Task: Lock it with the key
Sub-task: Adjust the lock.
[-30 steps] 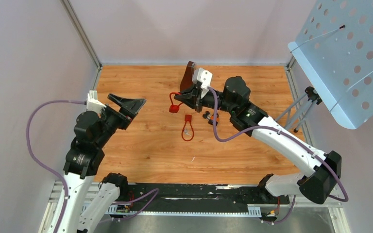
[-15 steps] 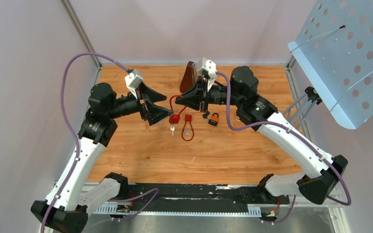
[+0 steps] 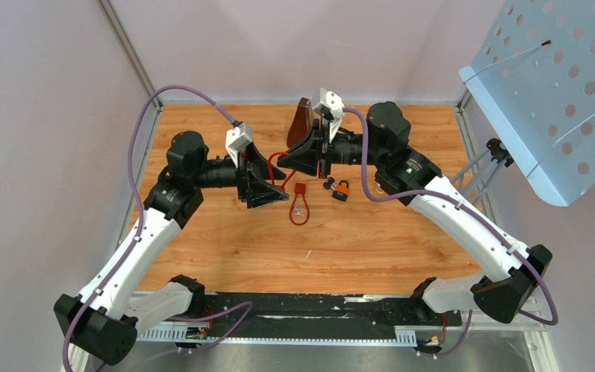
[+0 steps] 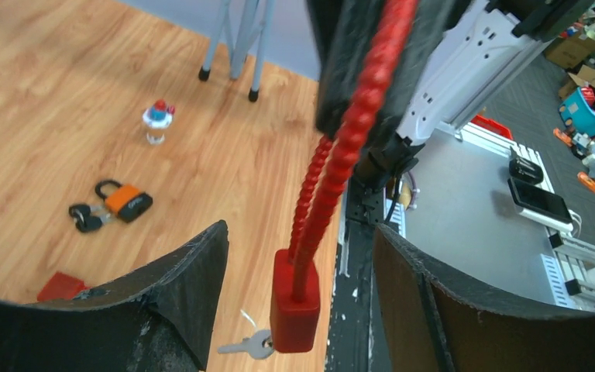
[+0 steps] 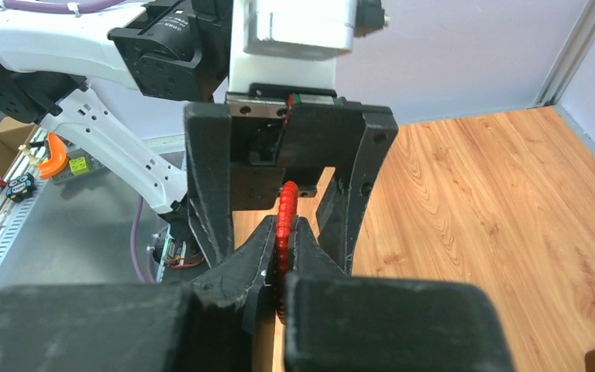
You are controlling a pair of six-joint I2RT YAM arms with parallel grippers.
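Observation:
A red cable lock hangs above the table. My right gripper (image 5: 283,232) is shut on its ribbed red cable (image 5: 283,203), also seen in the top view (image 3: 277,160). The red lock body (image 4: 294,310) dangles lower, with a silver key (image 4: 242,345) sticking out of its underside. My left gripper (image 4: 298,256) stands open around the lock body, with a gap on each side and neither finger touching it. In the top view the left gripper (image 3: 273,186) faces the right gripper (image 3: 310,159) at mid-table.
On the wood lie a second red cable lock (image 3: 300,205), an orange padlock (image 3: 343,188) with dark keys (image 4: 85,219), and a small red-capped piece (image 4: 156,122). A brown block (image 3: 303,120) stands behind the right gripper. A tripod's legs (image 4: 236,46) are at the right edge.
My left arm has swung in from the left to the hanging lock, and its jaws, somewhat narrower than before, now flank the lock body. The right gripper has kept hold of the cable.

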